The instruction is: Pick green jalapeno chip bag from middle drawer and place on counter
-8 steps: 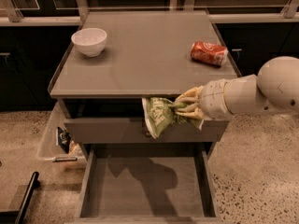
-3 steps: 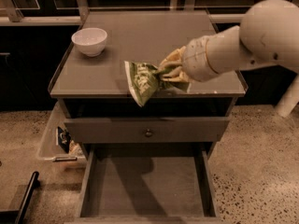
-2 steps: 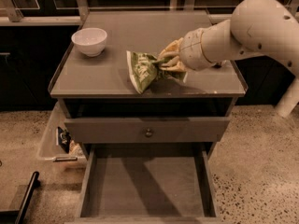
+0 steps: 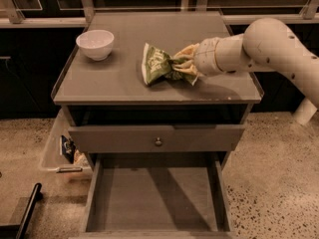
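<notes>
Grey counter [image 4: 114, 83] spans the view above the open middle drawer [image 4: 157, 195]. From the right edge the arm [image 4: 269, 44] reaches low and level, its gripper [image 4: 182, 66] pinching the green jalapeno chip bag [image 4: 155, 63] by its right end at mid-counter, seemingly for set-down. A white bowl [image 4: 95, 44] sits near the rear-left corner.
</notes>
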`<state>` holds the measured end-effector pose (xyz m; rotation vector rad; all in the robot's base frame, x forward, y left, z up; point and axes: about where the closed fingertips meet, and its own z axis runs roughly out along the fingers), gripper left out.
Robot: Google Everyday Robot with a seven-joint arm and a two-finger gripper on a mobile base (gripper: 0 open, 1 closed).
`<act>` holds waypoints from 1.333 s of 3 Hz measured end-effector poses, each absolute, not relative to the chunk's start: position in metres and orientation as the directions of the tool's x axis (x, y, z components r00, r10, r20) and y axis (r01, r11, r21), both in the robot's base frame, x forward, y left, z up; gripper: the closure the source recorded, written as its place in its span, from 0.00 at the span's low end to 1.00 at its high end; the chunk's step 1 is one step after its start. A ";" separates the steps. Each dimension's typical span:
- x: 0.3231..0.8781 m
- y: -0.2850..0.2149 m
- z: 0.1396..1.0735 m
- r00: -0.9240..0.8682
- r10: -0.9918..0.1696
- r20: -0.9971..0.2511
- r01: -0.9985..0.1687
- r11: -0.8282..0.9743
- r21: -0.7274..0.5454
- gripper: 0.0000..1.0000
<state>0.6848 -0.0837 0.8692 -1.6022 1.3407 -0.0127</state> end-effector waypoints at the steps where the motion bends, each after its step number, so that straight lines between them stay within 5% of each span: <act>1: 0.699 -0.096 0.860 0.343 -0.727 -0.595 -0.705 0.219 -0.674 1.00; 2: 0.703 -0.097 0.862 0.343 -0.728 -0.594 -0.694 0.229 -0.682 0.58; 4: 0.703 -0.096 0.862 0.343 -0.728 -0.594 -0.694 0.229 -0.682 0.12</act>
